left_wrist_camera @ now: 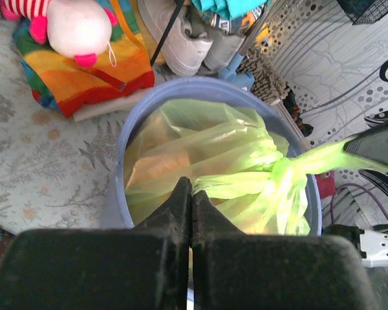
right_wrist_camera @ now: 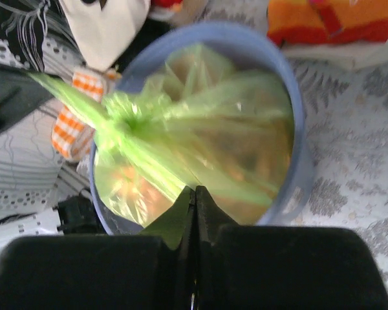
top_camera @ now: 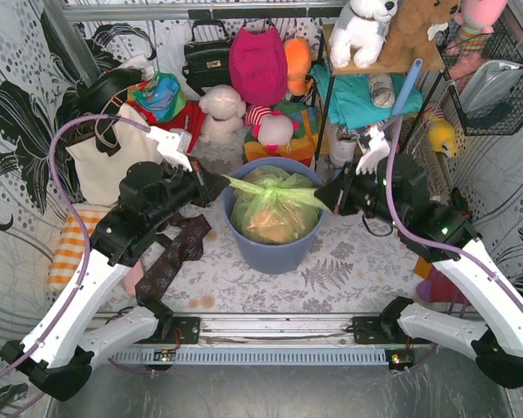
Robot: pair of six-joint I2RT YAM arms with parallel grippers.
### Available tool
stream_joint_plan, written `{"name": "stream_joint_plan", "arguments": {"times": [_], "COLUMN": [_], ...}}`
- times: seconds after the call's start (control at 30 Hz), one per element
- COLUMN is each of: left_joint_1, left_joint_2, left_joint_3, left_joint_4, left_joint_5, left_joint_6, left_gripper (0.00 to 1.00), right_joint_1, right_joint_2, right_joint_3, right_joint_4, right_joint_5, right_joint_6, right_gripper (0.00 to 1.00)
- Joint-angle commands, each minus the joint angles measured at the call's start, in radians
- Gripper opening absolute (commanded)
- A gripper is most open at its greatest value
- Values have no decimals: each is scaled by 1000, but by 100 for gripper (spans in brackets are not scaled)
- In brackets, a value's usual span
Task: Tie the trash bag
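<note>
The trash bag (top_camera: 275, 213) sits in the blue bin (top_camera: 270, 254) mid-table (a knot bunched on top). The left gripper (top_camera: 220, 185) and right gripper (top_camera: 329, 199) each pinch a stretched bag end, left and right.

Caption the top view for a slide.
Left gripper and right gripper stretch the trash bag's ends apart over the bin.

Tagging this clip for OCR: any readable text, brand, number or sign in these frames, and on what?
No text reads in any of the three views.
trash bag: plain plastic, no print.
blue bin: no label showing.
black handbag: gold clasp, too small to tell if it bears a brand.
</note>
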Motion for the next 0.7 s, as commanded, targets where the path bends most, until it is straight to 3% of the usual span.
{"name": "stream_joint_plan", "arguments": {"times": [0.0,0.2,0.5,0.67], "left_joint_1": [3,4,3,3], "left_joint_2": [39,85,-21,1], "left_joint_3": [110,244,0,13], "left_joint_4": [16,-71,-123,-97], "left_joint_5": [-56,-134,-269,-229], "left_joint_6": [59,114,39,44], "left_gripper": [0,0,0,0], "right_joint_1": [-5,-5,-5,-5], "right_joint_2": [122,301,188,190], "right_joint_3": [248,533,237,270], "right_joint_4": [-111,-298,-314,-271], "right_joint_5": [167,355,612,577], "right_joint_6": [-168,-318,-272,-302], "right_gripper": [0,0,0,0]}}
